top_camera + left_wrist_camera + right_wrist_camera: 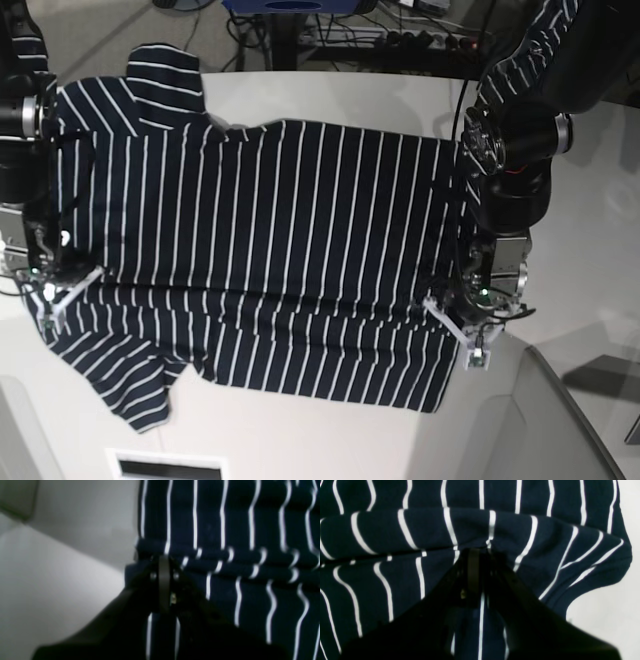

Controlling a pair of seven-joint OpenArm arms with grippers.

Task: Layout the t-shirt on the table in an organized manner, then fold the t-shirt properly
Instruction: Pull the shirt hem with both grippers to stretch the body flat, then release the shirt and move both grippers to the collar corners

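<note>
The dark navy t-shirt (280, 230) with thin white stripes lies spread across the white table (330, 435), sleeves at the left of the base view. My left gripper (462, 305) is shut on a raised fold at the shirt's right edge. In the left wrist view its tips (163, 558) pinch a ridge of the shirt (225, 530) beside bare table (50, 580). My right gripper (55, 282) is shut on cloth at the shirt's left end. In the right wrist view it (480, 551) pinches a ridge of the shirt (395, 535) near a sleeve, with table (607, 605) at the right.
Cables and a power strip (430, 40) lie on the floor behind the table. A slotted panel (165, 466) sits at the table's front edge. The table's curved edge (560, 390) runs at the lower right.
</note>
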